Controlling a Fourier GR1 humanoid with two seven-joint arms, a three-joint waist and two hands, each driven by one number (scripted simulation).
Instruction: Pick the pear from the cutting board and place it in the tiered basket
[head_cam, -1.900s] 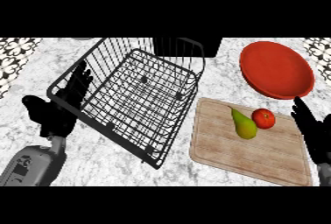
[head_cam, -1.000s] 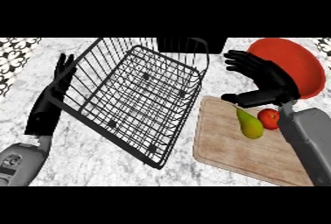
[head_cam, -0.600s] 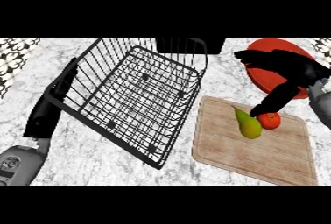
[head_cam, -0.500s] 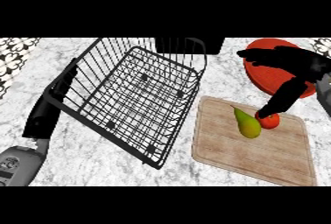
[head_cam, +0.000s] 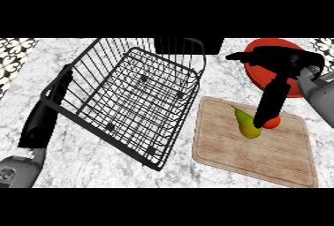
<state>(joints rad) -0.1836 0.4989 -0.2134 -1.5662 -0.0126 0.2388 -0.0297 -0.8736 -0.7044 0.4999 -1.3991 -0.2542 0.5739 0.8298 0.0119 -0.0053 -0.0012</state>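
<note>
A green-yellow pear [head_cam: 246, 126] lies on the wooden cutting board [head_cam: 248, 154] at the right, with a small red fruit [head_cam: 272, 122] touching its right side. My right hand [head_cam: 277, 66] hovers over the board's far end, fingers pointing left over the red plate, the thumb reaching down to the pear's right flank. It is open and grips nothing. The black wire tiered basket [head_cam: 130, 92] fills the middle and is empty. My left hand [head_cam: 44, 118] stands open and edge-on beside the basket's left rim.
A red plate [head_cam: 261, 48] lies at the back right, partly hidden by my right hand. A dark object [head_cam: 183, 44] sits behind the basket. Patterned tiles [head_cam: 13, 53] show at the far left of the marble counter.
My right hand has come in from the lower right, swung over the red plate, and lowered its thumb to the pear. The left hand has turned edge-on by the basket.
</note>
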